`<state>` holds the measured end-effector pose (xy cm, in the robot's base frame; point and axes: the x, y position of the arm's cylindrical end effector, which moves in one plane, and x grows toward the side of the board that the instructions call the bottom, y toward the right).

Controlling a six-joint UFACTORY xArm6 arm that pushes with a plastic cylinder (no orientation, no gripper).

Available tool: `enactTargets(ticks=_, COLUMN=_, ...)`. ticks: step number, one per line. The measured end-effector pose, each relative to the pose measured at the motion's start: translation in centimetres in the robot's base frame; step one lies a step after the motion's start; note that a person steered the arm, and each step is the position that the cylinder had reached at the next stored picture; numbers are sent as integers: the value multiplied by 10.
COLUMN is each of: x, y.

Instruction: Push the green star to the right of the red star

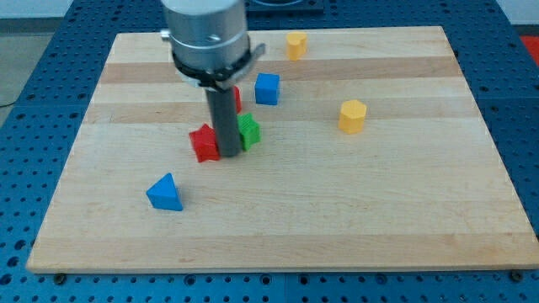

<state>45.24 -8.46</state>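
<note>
The red star (203, 143) lies on the wooden board left of centre. The green star (248, 130) sits just to its right, a little higher in the view. My dark rod comes down between them, and my tip (229, 155) rests on the board in the gap, touching or nearly touching both stars. The rod hides the green star's left part and the red star's right edge.
A blue cube (267, 88) lies above the green star. A red block (235, 98) is partly hidden behind the rod. A yellow hexagonal block (353, 116) is to the right, a yellow block (296, 45) near the top edge, and a blue triangle (165, 193) at lower left.
</note>
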Motion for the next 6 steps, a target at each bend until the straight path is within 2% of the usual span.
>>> enactTargets(ticks=1, x=-16, y=-21)
enactTargets(ticks=2, x=-13, y=-36)
enactTargets(ticks=3, x=34, y=-21)
enactTargets(ticks=4, x=20, y=55)
enactTargets(ticks=5, x=-9, y=92)
enactTargets(ticks=6, x=-34, y=59)
